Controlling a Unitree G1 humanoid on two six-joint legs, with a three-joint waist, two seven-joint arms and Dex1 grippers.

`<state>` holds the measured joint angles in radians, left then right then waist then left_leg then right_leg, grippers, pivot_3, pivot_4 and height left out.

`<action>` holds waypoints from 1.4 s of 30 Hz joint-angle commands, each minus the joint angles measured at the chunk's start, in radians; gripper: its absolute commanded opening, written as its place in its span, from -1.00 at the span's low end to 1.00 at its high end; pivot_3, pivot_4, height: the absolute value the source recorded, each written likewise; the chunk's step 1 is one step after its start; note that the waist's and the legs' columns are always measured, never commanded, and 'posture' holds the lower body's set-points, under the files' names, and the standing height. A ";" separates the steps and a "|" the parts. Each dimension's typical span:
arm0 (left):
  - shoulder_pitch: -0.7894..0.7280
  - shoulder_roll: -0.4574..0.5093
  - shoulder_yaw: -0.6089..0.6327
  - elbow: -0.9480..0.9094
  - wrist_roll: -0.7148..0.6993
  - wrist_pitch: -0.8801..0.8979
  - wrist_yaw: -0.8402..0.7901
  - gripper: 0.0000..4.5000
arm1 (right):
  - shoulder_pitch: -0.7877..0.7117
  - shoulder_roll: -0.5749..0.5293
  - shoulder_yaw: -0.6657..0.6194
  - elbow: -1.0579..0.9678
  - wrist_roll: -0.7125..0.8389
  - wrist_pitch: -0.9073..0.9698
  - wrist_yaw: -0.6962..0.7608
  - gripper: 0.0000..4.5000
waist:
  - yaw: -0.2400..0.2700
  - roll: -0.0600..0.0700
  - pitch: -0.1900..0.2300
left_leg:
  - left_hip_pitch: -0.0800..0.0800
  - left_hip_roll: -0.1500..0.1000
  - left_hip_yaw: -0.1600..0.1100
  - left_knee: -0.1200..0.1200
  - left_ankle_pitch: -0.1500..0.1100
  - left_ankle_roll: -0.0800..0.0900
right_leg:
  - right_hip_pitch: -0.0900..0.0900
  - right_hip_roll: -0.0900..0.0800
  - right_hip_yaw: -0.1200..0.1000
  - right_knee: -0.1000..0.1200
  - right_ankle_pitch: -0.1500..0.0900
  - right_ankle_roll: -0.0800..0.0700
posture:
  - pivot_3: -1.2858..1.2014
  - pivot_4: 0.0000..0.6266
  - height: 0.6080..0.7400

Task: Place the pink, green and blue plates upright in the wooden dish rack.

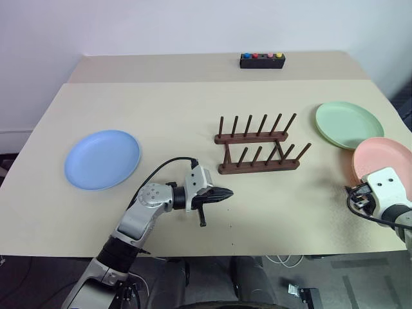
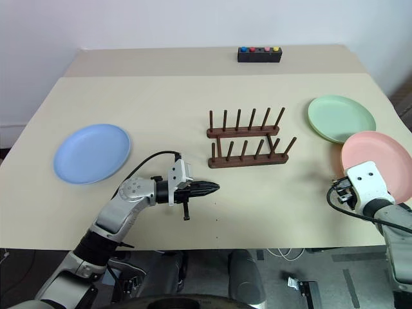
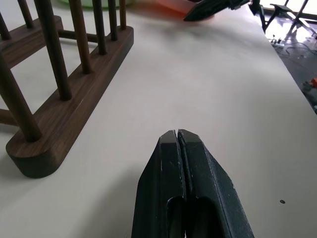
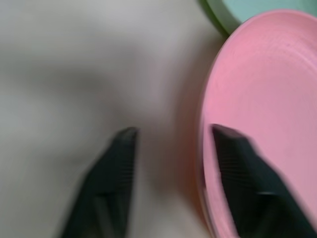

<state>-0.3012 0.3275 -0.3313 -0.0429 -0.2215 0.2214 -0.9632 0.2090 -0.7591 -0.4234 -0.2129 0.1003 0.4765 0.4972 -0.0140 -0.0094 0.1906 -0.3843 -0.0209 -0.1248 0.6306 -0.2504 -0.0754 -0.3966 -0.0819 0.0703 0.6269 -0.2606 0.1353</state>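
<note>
While right gripper point(image 4: 171, 136) straddles salmon-pink round plate point(image 4: 257, 99) rim, fingers apart | left gripper point(image 3: 177, 136) pinched closed, bare beige table point(image 1: 161, 109) before dark wooden peg rack point(image 1: 257, 148)

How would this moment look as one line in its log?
rack empty | left tool shut | right tool open astride pink plate rim | green, blue flat

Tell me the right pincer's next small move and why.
Probably close on the pink plate's near rim. The right pincer is open, one finger over the plate, the other over the table beside it; the wooden dish rack holds no plates.
</note>
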 commanded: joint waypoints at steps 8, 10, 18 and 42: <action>0.016 0.011 -0.001 -0.029 -0.006 -0.005 -0.003 -1.00 | 0.036 0.000 0.020 -0.074 -0.086 0.004 -0.059 -0.97 | 0.001 0.000 0.000 | 0.000 0.000 0.000 0.000 0.000 0.000 | 0.000 0.000 0.000 0.000 0.000 0.000 | 0.03 -0.52 1.00; 0.017 0.011 -0.003 -0.028 -0.006 -0.007 -0.004 -1.00 | 0.039 -0.012 0.010 -0.085 -0.111 0.003 -0.070 -0.97 | 0.001 0.000 0.000 | -0.001 0.000 0.000 0.000 0.000 0.000 | 0.000 0.000 0.000 0.000 0.000 0.000 | 0.03 -0.52 1.00; 0.012 0.014 -0.007 -0.012 0.000 -0.026 -0.011 -1.00 | 0.013 -0.127 -0.063 -0.158 -0.181 -0.117 -0.032 -0.97 | -0.001 0.002 0.000 | -0.001 0.000 0.001 0.000 0.000 0.000 | -0.001 0.000 0.000 0.000 0.000 0.000 | 0.03 -0.52 1.00; 0.017 0.007 0.006 -0.006 0.006 -0.044 0.005 -1.00 | -0.553 -0.026 -0.099 -0.128 0.989 0.174 0.291 -0.97 | 0.001 0.000 0.001 | -0.003 0.000 -0.002 0.001 0.000 0.000 | -0.002 0.000 -0.001 0.000 0.001 0.002 | 0.03 -0.52 1.00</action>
<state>-0.2874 0.3328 -0.3385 -0.0129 -0.2079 0.1870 -0.9584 -0.3145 -0.7910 -0.4774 -0.3611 1.0139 0.6355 0.7881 -0.0133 -0.0092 0.1920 -0.3872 -0.0210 -0.1266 0.6313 -0.2503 -0.0752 -0.3984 -0.0819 0.0692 0.6274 -0.2591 0.1372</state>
